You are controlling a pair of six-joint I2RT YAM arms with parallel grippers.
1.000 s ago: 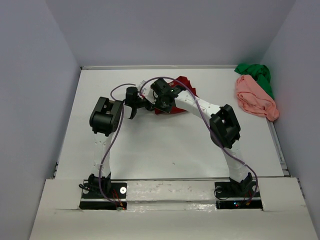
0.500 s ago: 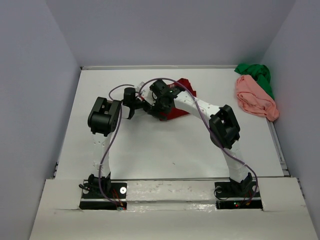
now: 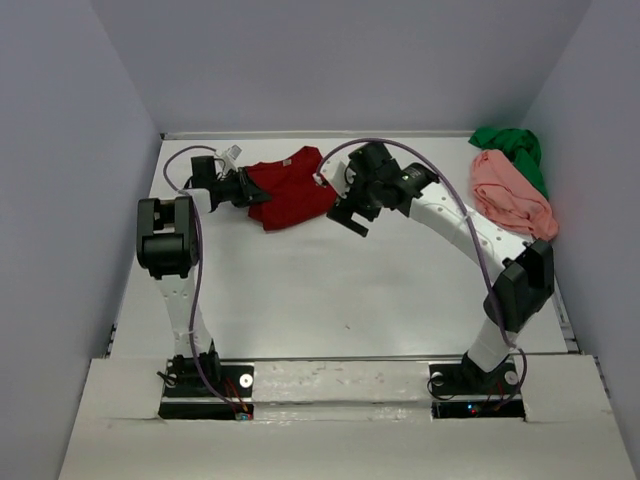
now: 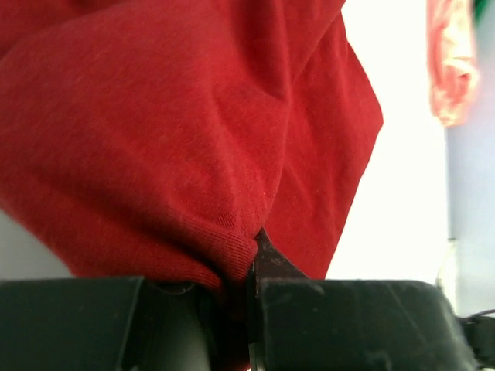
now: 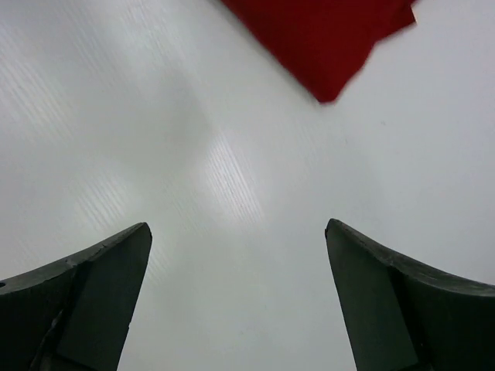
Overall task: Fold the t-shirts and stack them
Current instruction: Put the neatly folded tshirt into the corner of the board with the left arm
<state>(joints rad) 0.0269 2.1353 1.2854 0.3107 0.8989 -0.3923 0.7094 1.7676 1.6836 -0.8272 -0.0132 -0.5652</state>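
The dark red t-shirt [image 3: 292, 188] lies partly spread at the back of the table, left of centre. My left gripper [image 3: 252, 193] is shut on its left edge; in the left wrist view the red cloth [image 4: 193, 131] fills the frame, and a ribbed fold is pinched between the jaws of my left gripper [image 4: 251, 259]. My right gripper [image 3: 350, 218] hangs open just right of the shirt, holding nothing. In the right wrist view its fingers [image 5: 85, 294] stand wide apart over bare table, with a corner of the red shirt [image 5: 325, 39] ahead. The salmon pink t-shirt [image 3: 510, 198] and the green t-shirt [image 3: 512, 148] lie crumpled at the back right.
Grey walls close in the white table [image 3: 330, 290] at the back and on both sides. The pink and green heap sits against the right wall. Purple cables loop over both arms. The pink shirt [image 4: 451, 62] shows far off in the left wrist view.
My right gripper opened, let go of the red shirt and drew back to the right. My left arm swung left and back, pulling the red shirt along with it.
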